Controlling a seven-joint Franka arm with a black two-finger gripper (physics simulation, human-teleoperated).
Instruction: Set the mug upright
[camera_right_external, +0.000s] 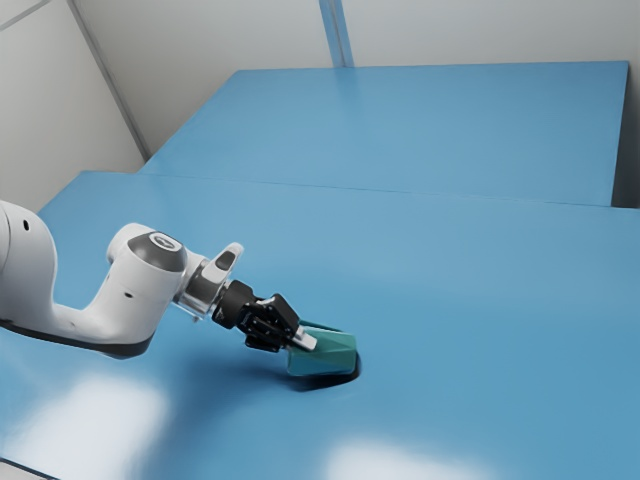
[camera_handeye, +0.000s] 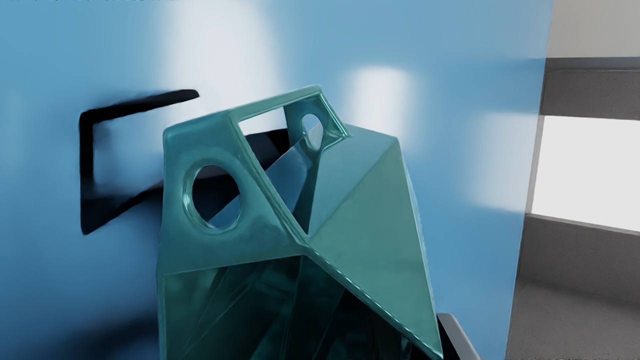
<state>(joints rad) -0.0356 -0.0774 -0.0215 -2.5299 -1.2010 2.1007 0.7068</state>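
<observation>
Glossy teal faceted mug (camera_right_external: 333, 355) tipped sideways, black metal jaws (camera_right_external: 303, 341) at its rim; can't tell if clamped. Off-centre grip could let it slip mid-turn.

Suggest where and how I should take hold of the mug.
I'd pinch the mug by its plain, unpierced wall at the rim, coming in from the open mouth. The mouth faces the gripper, and that edge looks thin enough to grasp; the holed part, beyond it, has angled bars and looks more awkward.
</observation>
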